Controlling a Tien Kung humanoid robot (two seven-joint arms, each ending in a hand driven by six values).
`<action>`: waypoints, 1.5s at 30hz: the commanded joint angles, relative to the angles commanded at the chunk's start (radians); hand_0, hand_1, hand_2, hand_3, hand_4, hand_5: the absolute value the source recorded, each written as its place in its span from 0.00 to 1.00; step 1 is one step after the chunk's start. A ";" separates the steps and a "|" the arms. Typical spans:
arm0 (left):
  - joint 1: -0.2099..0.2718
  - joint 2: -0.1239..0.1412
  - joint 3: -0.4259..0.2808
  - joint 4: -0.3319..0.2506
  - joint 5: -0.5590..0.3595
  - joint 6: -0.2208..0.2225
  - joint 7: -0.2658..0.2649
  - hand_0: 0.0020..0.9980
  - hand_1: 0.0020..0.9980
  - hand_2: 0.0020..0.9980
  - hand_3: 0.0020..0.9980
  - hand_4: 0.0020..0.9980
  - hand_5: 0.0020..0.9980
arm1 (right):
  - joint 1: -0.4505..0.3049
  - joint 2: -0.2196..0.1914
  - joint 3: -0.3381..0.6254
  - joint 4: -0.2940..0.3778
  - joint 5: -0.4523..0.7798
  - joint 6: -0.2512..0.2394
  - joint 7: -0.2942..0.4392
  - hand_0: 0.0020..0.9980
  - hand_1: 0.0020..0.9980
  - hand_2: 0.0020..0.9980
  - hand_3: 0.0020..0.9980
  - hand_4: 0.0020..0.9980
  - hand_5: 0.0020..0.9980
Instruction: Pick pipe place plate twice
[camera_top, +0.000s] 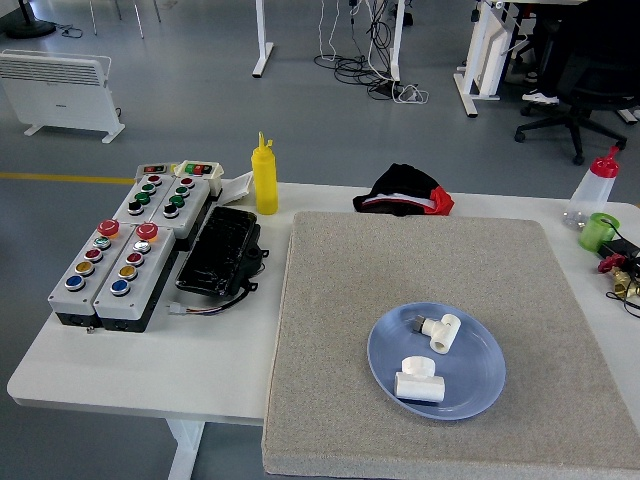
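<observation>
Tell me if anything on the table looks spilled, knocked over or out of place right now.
Nothing stands out. Both white pipe fittings lie inside the blue plate on the grey mat. The yellow bottle stands upright, and nothing looks spilled. A black and red cloth lies crumpled at the mat's far edge.

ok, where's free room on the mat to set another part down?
Mat is bare left of the blue plate, and across the far strip between plate and black-red cloth. The plate holds two white pipe fittings. Crowded: table left of mat, button boxes, black tray.
</observation>
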 joint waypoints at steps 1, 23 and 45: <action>0.000 0.000 -0.001 0.000 0.001 0.000 0.001 0.58 0.57 0.57 0.55 0.44 1.00 | -0.008 0.001 0.006 0.001 -0.001 0.001 -0.001 0.84 0.79 0.84 0.83 0.57 0.55; 0.003 0.000 -0.004 0.000 0.014 -0.003 0.005 0.58 0.57 0.57 0.55 0.44 1.00 | -0.093 0.006 0.065 -0.055 -0.052 0.016 0.002 0.85 0.80 0.85 0.83 0.57 0.58; 0.036 0.000 -0.074 -0.006 0.111 0.007 0.038 0.58 0.57 0.58 0.56 0.44 1.00 | -0.220 0.003 -0.061 0.066 -0.044 -0.149 0.285 0.93 0.86 0.95 0.93 0.57 0.59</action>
